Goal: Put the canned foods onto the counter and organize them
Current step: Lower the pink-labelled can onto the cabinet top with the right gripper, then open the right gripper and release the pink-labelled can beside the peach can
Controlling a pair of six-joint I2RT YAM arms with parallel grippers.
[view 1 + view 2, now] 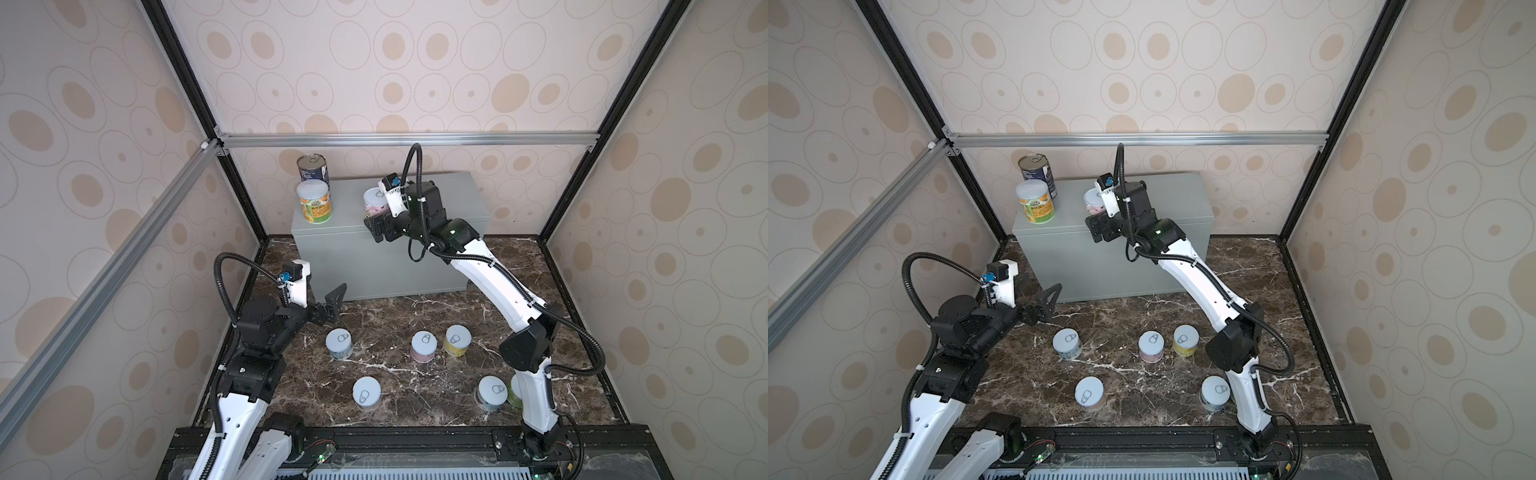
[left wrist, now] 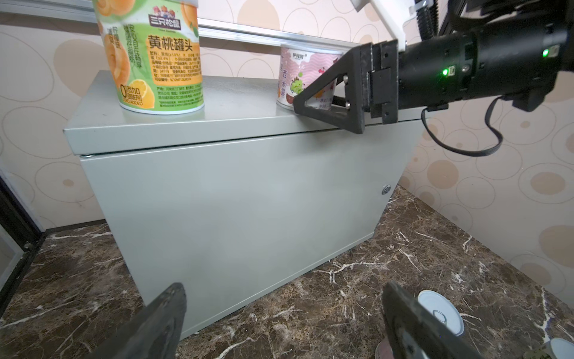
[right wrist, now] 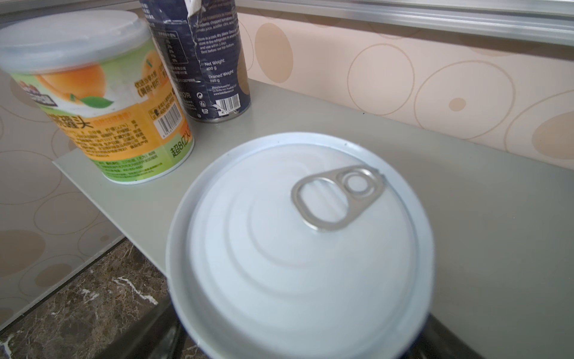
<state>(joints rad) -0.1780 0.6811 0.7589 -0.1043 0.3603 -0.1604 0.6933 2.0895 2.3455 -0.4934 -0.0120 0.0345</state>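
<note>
Along the 6 o'clock edge of the grey counter box (image 1: 449, 199), the pink can (image 1: 376, 201) stands upright, its base close to the front lip in both top views. The right gripper (image 1: 376, 219) reaches it from 5 o'clock. Its fingers (image 2: 326, 117) flank the can wall, but it cannot be told whether they pinch it or stand just clear.

The orange can (image 1: 316, 205) sits at 9 o'clock of the pink can and the dark-blue can (image 1: 313, 168) at 10 o'clock, both apart from it. The left gripper (image 1: 333, 306) waits high at 7 o'clock of the box, fingers spread and empty. Six cans stand on the marble tabletop (image 1: 386, 374), one half hidden by the right arm.

Hazards, as judged:
- **Toppling:** a withdrawal with a finger dragging on the label could tip the pink can off the lip.
- **Snagging:** the near finger overlaps the box rim and may catch it on retreat.
- **Below:** a falling can would land among those on the tabletop.
</note>
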